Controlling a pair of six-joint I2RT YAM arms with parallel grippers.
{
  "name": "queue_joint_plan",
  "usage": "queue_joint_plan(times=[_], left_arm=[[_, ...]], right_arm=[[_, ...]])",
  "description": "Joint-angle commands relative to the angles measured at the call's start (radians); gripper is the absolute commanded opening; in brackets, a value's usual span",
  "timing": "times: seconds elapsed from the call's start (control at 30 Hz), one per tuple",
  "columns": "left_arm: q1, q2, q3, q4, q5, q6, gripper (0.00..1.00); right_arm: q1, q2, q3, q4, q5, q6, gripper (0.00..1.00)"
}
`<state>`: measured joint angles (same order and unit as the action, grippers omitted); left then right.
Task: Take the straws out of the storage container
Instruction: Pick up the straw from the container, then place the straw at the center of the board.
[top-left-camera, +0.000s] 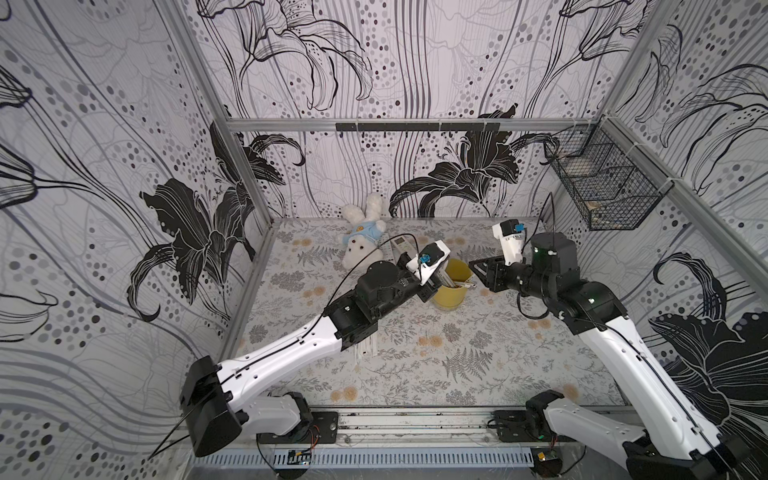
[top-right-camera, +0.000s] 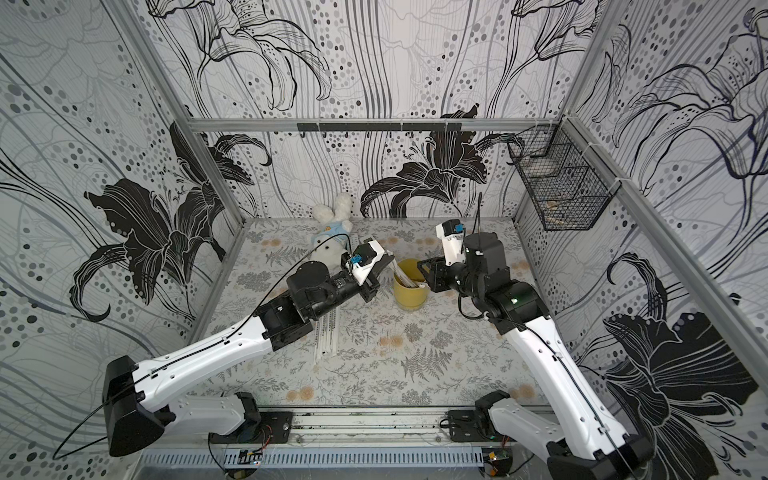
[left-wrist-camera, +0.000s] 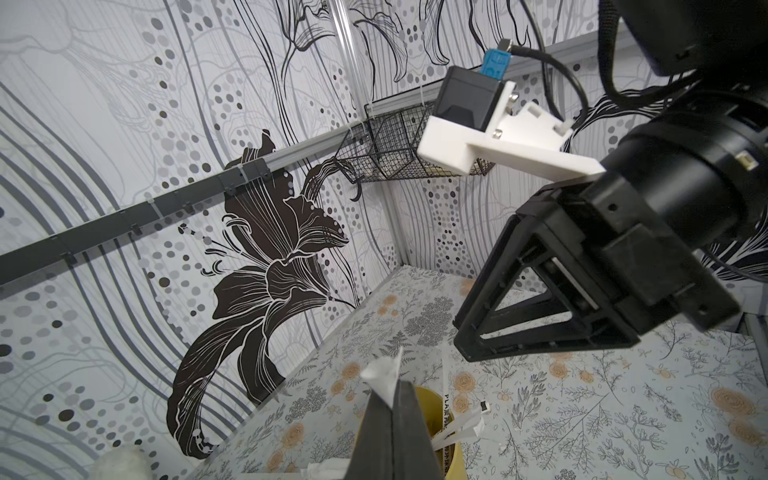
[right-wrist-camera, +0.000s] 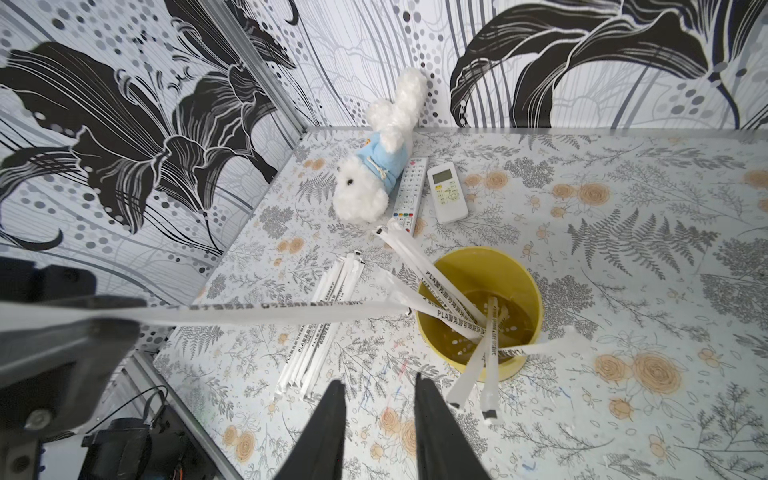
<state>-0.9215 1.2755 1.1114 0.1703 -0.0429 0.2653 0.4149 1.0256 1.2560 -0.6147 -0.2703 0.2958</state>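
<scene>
Several straws (right-wrist-camera: 469, 320) stand in the yellow cup (right-wrist-camera: 482, 254), leaning on its rim and fanning out past it. The cup sits upright on the tabletop (right-wrist-camera: 623, 415), between the two hands.

One more straw (right-wrist-camera: 291, 309) is pinched near its paper end in the closed left hand (left-wrist-camera: 392, 399). It stretches from that hand across to the cup's rim. Whether its far end is clear of the rim cannot be told. Gripping near the end probably lets the straw slide out lengthwise without tipping the cup.

A tidy pile of straws (right-wrist-camera: 309, 357) lies flat on the tabletop below the left hand and its arm, beside the cup. This looks like the set-down spot, and a short reach for that hand.

The right hand (right-wrist-camera: 379, 382) hovers just on the cup's other side. Its fingers are parted and hold nothing. It is likely placed to steady the cup or take the next straw.

Beyond both hands, a toy rabbit (right-wrist-camera: 365, 195) and two remotes (right-wrist-camera: 446, 193) lie apart from the work.
</scene>
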Motion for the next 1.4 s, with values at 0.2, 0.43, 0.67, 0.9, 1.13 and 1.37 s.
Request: queue_joint_plan(times=[0.2,0.43,0.67,0.9,1.13,1.37], left_arm=[[-0.008,-0.117,-0.026,-0.022,-0.024,-0.084,0.00],[-0.010,-0.204,-0.016,-0.127,-0.030,-0.132,0.00],[-0.010,-0.291,0.003,-0.281,-0.032,-0.195,0.00],[-0.010,-0.389,0.030,-0.461,-0.027,-0.244,0.00],[-0.010,-0.470,0.021,-0.551,-0.046,-0.297,0.00],[-0.010,-0.446,0.070,-0.786,-0.161,-0.347,0.00]], right_arm=[[0.002,-0.055,0.028,-0.063,-0.089,0.052,0.27],[0.002,-0.037,0.055,-0.083,-0.225,0.070,0.26],[0.028,-0.028,0.033,-0.054,-0.288,0.086,0.26],[0.256,0.099,0.089,-0.045,-0.178,0.065,0.25],[0.280,0.172,0.088,0.052,-0.181,0.066,0.25],[0.314,0.294,0.136,0.059,-0.232,0.017,0.25]])
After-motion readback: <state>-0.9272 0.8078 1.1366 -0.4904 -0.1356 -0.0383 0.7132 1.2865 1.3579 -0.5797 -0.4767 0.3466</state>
